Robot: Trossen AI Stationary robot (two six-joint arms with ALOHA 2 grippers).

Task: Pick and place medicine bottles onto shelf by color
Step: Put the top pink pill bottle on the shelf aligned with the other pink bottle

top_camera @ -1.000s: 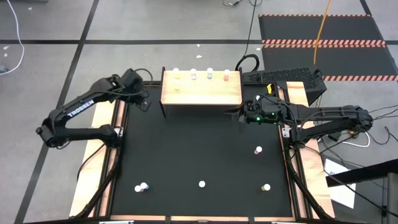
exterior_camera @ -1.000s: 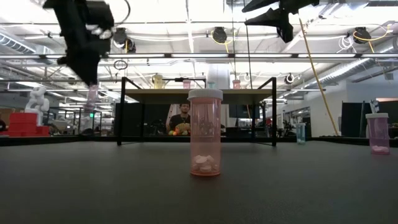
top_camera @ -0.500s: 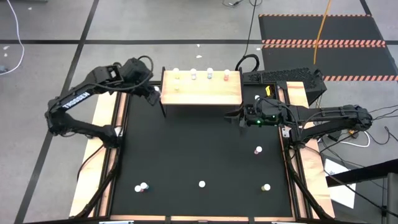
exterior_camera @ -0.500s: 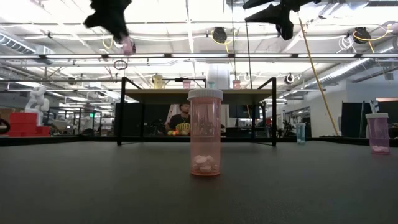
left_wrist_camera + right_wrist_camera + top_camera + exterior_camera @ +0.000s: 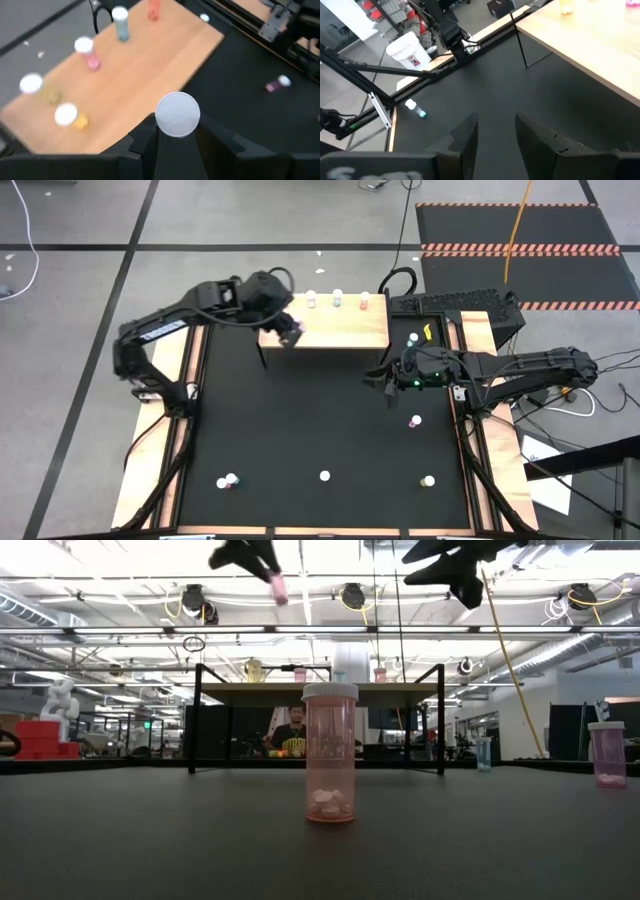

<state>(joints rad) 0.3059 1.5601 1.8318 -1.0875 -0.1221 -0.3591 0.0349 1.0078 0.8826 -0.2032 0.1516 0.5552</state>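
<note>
My left gripper point(image 5: 288, 328) is shut on a pink medicine bottle point(image 5: 278, 585), high above the near left corner of the light-wood shelf point(image 5: 340, 328). Several bottles stand along the shelf's far edge: two yellow point(image 5: 70, 116), one pink point(image 5: 90, 52), one blue-green point(image 5: 120, 22) and one red-pink point(image 5: 153, 9). My right gripper point(image 5: 386, 383) is open and empty, in the air just off the shelf's near right corner. Loose bottles stand on the black table point(image 5: 415, 421), point(image 5: 325, 476), point(image 5: 230, 480), point(image 5: 428, 480). My left gripper pinches the pink bottle between its two fingers point(image 5: 145, 135), just below the white cap point(image 5: 177, 114), which faces the wrist camera and hides the body. In the low view the bottle's end sticks out below the fingers, tilted. The bottle is lifted clear of shelf and table.
A pink bottle point(image 5: 329, 755) stands close in front of the low camera. A blue-green bottle point(image 5: 416, 109) stands on the table in the right wrist view. Another bottle point(image 5: 413, 338) sits by the right wooden side strip. A person shows behind the shelf point(image 5: 292, 730).
My left gripper has carried the pink bottle up and toward the table's right edge, from beside the shelf's left end to above its near left corner, staying shut on it. My right gripper has shifted a little toward the near edge.
</note>
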